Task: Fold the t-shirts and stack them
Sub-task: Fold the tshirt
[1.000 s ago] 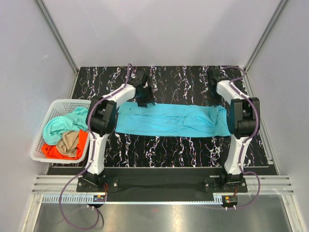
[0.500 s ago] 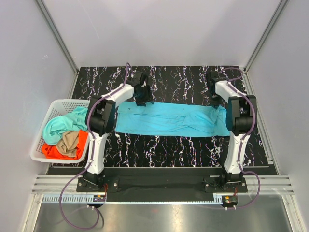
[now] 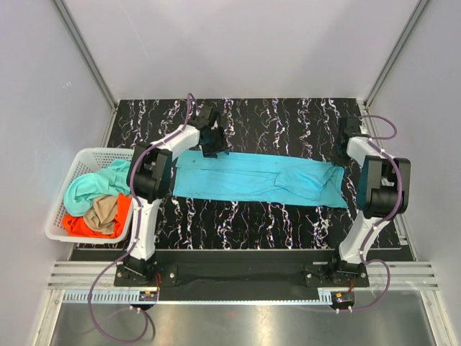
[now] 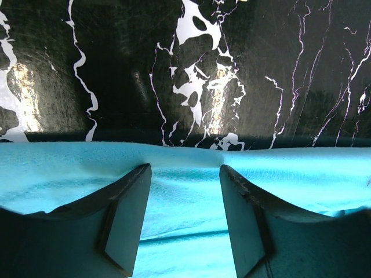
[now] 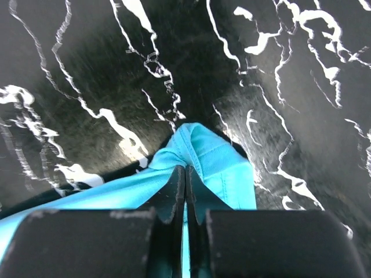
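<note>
The bright cyan t-shirt [image 3: 252, 176] lies as a long band across the middle of the black marbled table. My left gripper [image 3: 214, 149] is open at the shirt's far left edge; in the left wrist view its fingers [image 4: 128, 202] straddle the cyan cloth [image 4: 182, 197], resting on it. My right gripper [image 3: 343, 157] is at the shirt's far right corner, shut on a pinched fold of cyan cloth [image 5: 214, 159], as the right wrist view [image 5: 185, 169] shows. The mint-teal [image 3: 90, 184], tan [image 3: 102, 209] and orange-red [image 3: 75, 225] t-shirts lie crumpled in the basket.
A white plastic lattice basket [image 3: 75, 160] sits off the table's left edge. Grey walls enclose the table on three sides. Bare marbled tabletop [image 3: 274, 122] shows behind the shirt and in front of it [image 3: 252, 223].
My right arm has swung to the right, drawing the shirt's right end with it; the cloth there now bunches into a fold. My left gripper has stayed at the far left edge.
</note>
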Robot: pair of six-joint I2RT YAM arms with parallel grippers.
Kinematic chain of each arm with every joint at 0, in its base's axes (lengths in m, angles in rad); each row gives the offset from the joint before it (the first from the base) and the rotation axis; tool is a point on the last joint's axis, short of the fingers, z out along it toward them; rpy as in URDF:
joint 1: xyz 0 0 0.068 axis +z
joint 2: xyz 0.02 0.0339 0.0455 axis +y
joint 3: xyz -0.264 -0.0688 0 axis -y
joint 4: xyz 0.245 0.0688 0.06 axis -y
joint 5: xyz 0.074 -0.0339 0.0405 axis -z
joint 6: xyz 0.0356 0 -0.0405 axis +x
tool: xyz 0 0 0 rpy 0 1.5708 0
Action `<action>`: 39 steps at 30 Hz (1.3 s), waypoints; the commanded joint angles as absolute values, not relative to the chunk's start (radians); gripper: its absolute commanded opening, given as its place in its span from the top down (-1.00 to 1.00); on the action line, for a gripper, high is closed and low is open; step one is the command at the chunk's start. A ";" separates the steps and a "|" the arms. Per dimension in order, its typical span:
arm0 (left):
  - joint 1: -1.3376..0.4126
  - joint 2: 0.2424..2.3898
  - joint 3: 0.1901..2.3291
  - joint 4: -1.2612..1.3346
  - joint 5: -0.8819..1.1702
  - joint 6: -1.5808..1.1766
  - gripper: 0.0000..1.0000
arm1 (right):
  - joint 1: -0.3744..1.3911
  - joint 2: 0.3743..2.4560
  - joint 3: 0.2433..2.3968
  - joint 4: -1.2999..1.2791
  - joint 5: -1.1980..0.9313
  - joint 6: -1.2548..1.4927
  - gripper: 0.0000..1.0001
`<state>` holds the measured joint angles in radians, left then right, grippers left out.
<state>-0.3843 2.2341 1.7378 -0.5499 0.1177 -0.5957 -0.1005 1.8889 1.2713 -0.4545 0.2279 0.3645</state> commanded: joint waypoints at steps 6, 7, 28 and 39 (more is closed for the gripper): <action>-0.354 2.293 1.718 -0.600 0.008 -0.574 -0.17 | -0.175 1.861 1.259 -0.275 0.012 0.368 0.71; -0.354 2.293 1.718 -0.600 0.006 -0.572 -0.17 | -0.178 1.868 1.259 -0.275 0.005 0.373 0.67; -0.353 2.301 1.729 -0.595 0.025 -0.574 -0.17 | -0.206 1.974 1.324 -0.258 -0.216 0.373 0.32; -0.353 2.304 1.739 -0.612 0.003 -0.577 -0.17 | -0.236 1.950 1.305 -0.247 -0.085 0.414 1.00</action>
